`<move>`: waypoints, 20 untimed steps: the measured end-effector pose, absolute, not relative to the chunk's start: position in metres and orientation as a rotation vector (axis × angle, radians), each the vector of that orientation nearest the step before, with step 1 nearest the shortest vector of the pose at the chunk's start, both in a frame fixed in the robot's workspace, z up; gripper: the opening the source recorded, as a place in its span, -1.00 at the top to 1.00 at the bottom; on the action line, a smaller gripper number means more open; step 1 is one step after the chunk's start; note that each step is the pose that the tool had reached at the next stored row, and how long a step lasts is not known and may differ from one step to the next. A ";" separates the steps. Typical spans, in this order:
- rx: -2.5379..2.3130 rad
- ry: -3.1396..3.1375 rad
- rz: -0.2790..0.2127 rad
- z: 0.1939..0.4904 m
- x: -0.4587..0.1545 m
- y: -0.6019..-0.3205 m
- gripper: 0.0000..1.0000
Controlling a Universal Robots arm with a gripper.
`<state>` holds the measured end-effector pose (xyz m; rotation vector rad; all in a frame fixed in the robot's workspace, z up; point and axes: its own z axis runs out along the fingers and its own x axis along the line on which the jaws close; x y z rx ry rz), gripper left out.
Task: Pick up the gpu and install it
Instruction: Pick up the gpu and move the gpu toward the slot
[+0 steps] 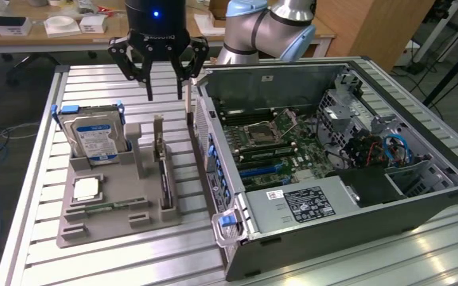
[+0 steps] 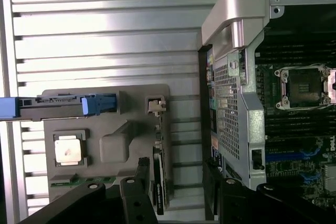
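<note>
The wide-open gripper is hovering upper left in the exterior view, seemingly to straddle the upright gpu.

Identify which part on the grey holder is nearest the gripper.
The gpu, the thin dark card standing on edge; the gripper hangs above it. The hard drive, processor chip and memory stick sit farther toward the exterior view's left.

Black gripper, dark gpu, grey tray, blue-white drive label
</note>
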<state>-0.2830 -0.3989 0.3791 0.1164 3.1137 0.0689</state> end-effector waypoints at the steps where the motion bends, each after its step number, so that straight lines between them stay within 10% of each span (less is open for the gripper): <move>1: 0.116 3.114 0.069 0.379 -0.283 -0.399 -0.06; 20: 0.116 3.114 0.069 0.377 -0.283 -0.404 -0.06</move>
